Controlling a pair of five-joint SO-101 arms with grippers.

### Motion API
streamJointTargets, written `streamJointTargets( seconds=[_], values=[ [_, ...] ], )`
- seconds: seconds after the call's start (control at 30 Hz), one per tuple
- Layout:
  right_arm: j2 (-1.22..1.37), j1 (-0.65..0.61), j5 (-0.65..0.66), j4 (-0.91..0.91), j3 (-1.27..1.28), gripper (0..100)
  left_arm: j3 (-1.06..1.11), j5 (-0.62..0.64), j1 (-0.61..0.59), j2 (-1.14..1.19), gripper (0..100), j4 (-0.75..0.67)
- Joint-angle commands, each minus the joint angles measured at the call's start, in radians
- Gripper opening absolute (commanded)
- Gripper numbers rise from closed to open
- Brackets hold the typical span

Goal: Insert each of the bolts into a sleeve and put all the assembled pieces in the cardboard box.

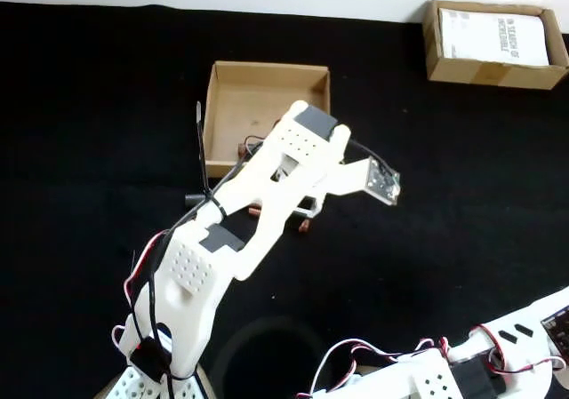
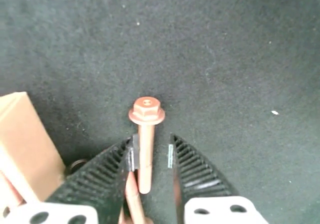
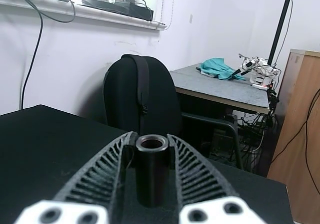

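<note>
Lying flat on the black table (image 1: 444, 195), a bolt (image 2: 145, 144) is seen just near the right corner of the cardboard box (image 1: 267, 106). Its head is pointed away from the left gripper (image 2: 151, 138), and its thin shaft is set between the two fingers. The fingers are held a little way open, one on each side of the shaft. A small gap is seen on the right side. On the left side it cannot be told if the bolt is touched. The bolt is not yet squeezed, so it is judged that a grab is being lined up. The shaft is likely picked as the place to hold because it is thin and straight, and the wide head is left free.

A second copper piece (image 2: 132, 200) is seen under the left finger. It may be another bolt, but too little of it is shown to be sure.

A black sleeve (image 3: 151, 171) is held tight in the right gripper (image 3: 151, 138), at the near right of the table and well apart from the box. The fingers are closed against both sides of it. The open hole of the sleeve is left bare at the fingertips. It is judged that the sleeve is held this way so that a bolt can be pushed into the hole.

A joined piece is partly seen in the box, but some of the task is judged to be left.
</note>
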Motion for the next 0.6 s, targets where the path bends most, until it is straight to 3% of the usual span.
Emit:
streamJointTargets(
  seconds=[0.0,0.33,0.47,0.57],
  values=[
    [-0.016,-0.01,0.012,-0.016,0.13,0.6,-0.033,0.005,-0.019,0.025,12,-0.032],
    [-0.016,-0.021,0.012,-0.022,0.13,0.6,-0.038,0.012,-0.021,0.133,11,-0.063],
    [-0.016,-0.022,0.006,-0.024,0.127,0.7,-0.096,0.112,-0.019,0.143,0,-0.077],
    [-0.016,-0.021,0.005,-0.033,0.114,0.7,-0.105,0.153,-0.015,0.131,1,-0.077]
  ],
)
